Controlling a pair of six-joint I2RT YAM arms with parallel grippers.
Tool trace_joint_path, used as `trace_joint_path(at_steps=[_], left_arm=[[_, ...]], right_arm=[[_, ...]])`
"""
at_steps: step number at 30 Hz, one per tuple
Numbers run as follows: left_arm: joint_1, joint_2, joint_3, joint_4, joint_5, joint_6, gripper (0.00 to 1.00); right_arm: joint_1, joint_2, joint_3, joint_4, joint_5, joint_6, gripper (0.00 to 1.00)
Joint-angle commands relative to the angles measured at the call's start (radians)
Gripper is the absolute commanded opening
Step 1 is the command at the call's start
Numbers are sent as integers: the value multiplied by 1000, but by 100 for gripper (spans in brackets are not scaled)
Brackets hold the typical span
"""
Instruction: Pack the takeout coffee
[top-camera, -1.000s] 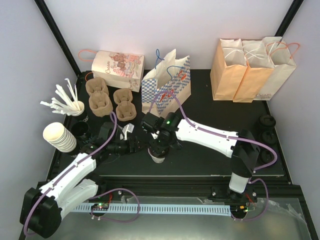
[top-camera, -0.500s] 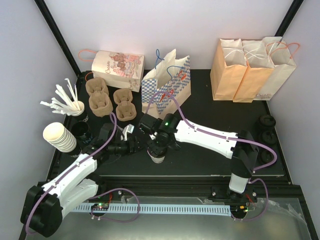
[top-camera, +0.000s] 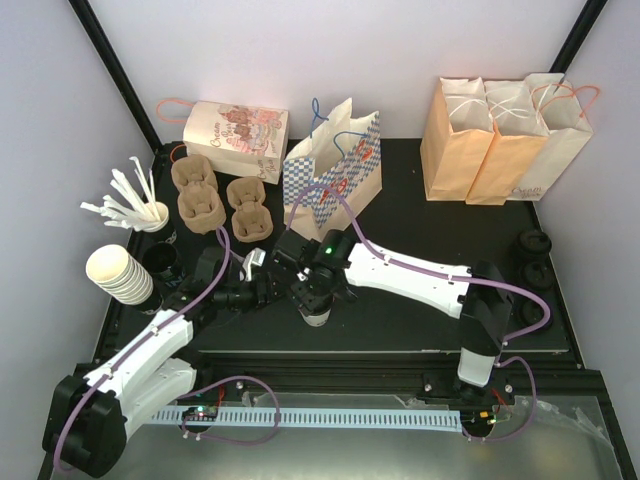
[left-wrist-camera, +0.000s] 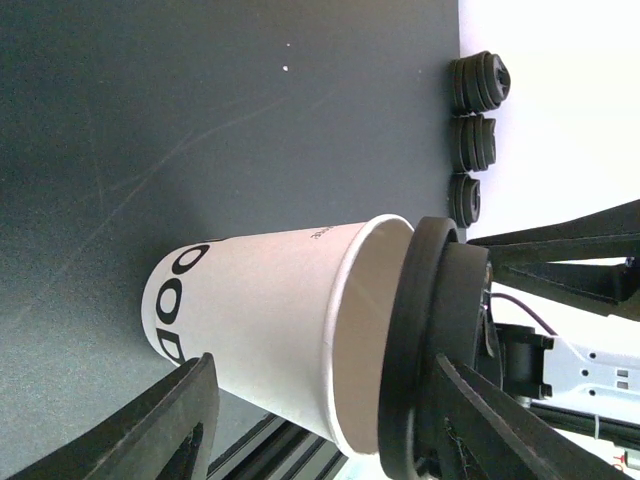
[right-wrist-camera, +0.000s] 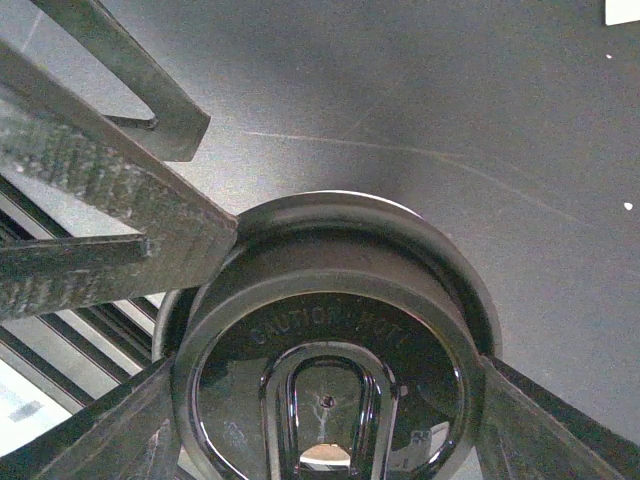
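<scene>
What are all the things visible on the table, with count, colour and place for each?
coffee cup: 1, white with black print, table centre
lid: 1, black, held over the cup
plain cups: 1 stack, white, left edge
cup carriers: 2, brown, rear left
stirrers: 1 bunch, white, left
printed bag: 1, cream, rear left
checked bag: 1, blue-white, rear centre
paper bags: 3, tan, rear right
spare lids: 3 stacks, black, right edge
left tool: open, beside cup
right tool: shut on lid
</scene>
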Motion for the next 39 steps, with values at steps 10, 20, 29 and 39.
trace_joint_path(at_steps=[10,20,29,39], left_arm=[[9,18,-32,71,57,-27,58],[9,44,-24,86,98,-11,56],[7,71,-31,83,111,12,53],[7,65,-23,81,116,11,54]], right_arm=[[14,57,-1,3,36,-10,77],[25,40,46,-47,68,-4,79],[25,52,15,-26,65,-2,79],[26,45,4,37,9,-8,80]])
